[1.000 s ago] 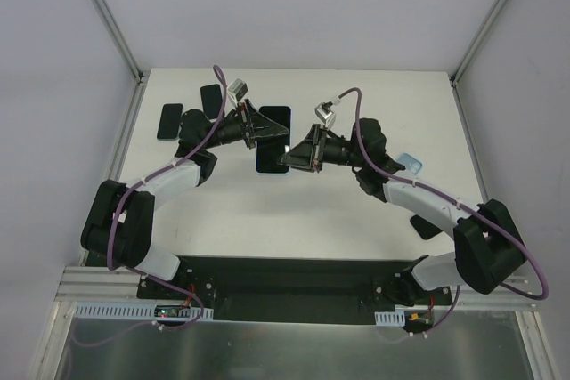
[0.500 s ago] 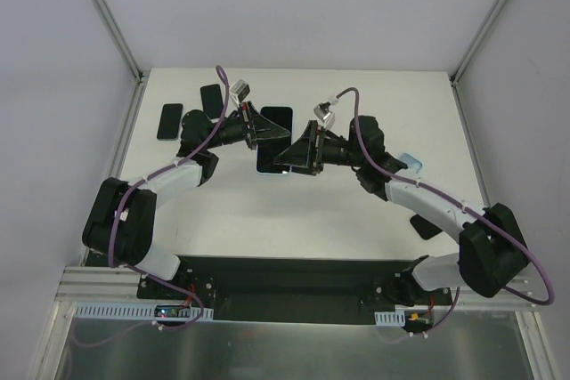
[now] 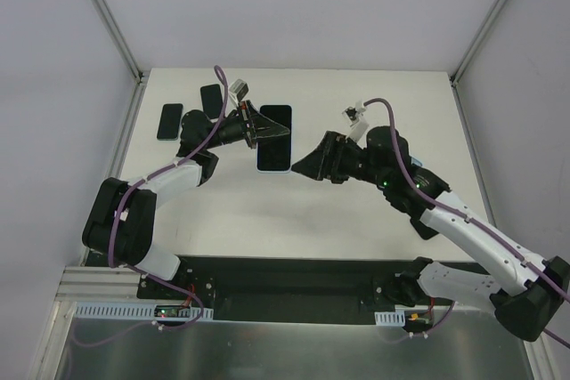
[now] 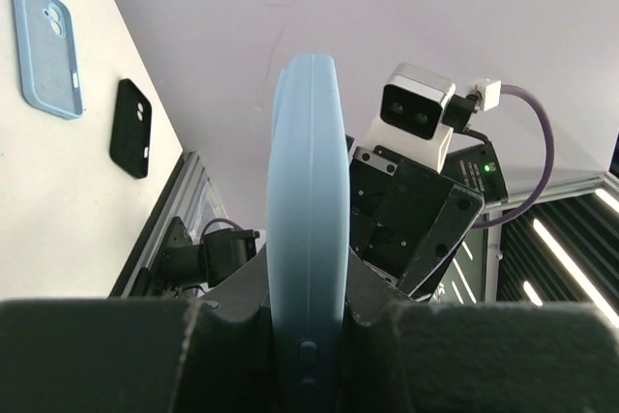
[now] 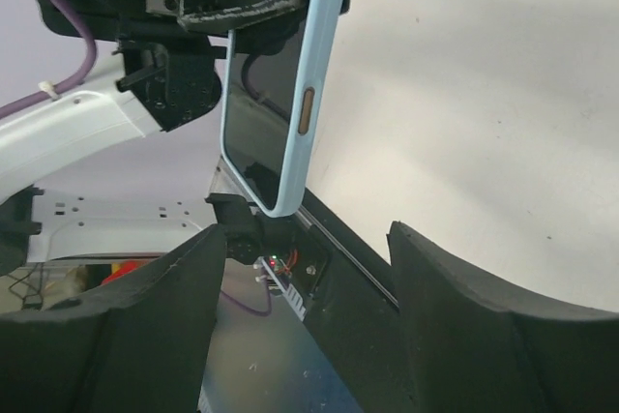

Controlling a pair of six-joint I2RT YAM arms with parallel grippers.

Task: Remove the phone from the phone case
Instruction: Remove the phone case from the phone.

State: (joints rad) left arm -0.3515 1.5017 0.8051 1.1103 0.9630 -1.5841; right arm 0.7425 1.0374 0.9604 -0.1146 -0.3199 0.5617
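The phone (image 3: 274,127), dark screen up, sits inside a light blue phone case (image 3: 272,169) held above the table's middle. My left gripper (image 3: 257,125) is shut on the case's middle. In the left wrist view the case (image 4: 308,191) stands edge-on between the pads (image 4: 406,355). My right gripper (image 3: 307,166) hangs open a short way right of the phone and touches nothing. The right wrist view shows the cased phone (image 5: 280,94) ahead of its open gripper (image 5: 305,273), beyond the fingertips.
Two black items (image 3: 169,120) (image 3: 210,98) lie at the table's far left. An empty light blue case (image 3: 411,164) and a black one (image 3: 427,225) lie on the right, partly under my right arm. The left wrist view shows both (image 4: 44,45) (image 4: 131,128).
My right gripper has opened, let go of the cased phone and drawn back to the right. The left gripper has tightened on the case and stayed in place.
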